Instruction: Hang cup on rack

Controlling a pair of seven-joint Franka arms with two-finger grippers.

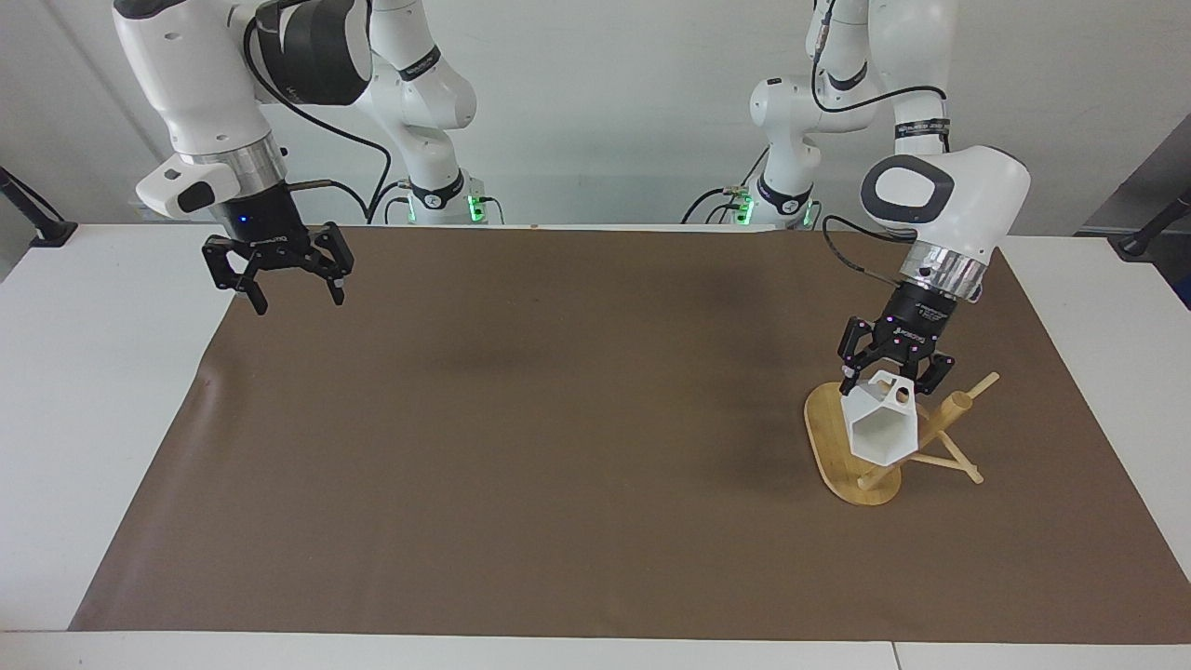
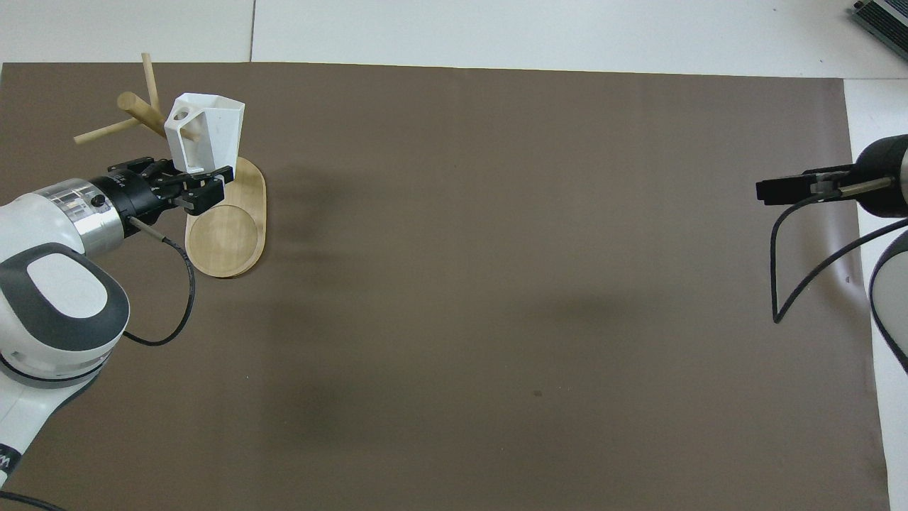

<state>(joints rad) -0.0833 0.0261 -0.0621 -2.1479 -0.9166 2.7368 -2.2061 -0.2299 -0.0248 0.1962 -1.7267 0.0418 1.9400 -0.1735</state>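
Note:
The white faceted cup (image 1: 882,433) lies tilted on its side in the air over the bamboo rack's oval base (image 1: 826,437), its mouth turned away from the robots. Its handle with the hole points up, close against the rack's slanted post (image 1: 935,426) and a thin peg. I cannot tell whether a peg is in the hole. My left gripper (image 1: 891,377) is shut on the cup's closed end. In the overhead view the cup (image 2: 213,131), the left gripper (image 2: 197,186) and the rack base (image 2: 227,245) show too. My right gripper (image 1: 291,296) hangs open and empty over the mat's edge at its own end.
A brown mat (image 1: 558,419) covers the white table (image 1: 84,372). The rack's pegs (image 2: 106,131) stick out toward the left arm's end. The right gripper (image 2: 770,191) shows edge-on in the overhead view.

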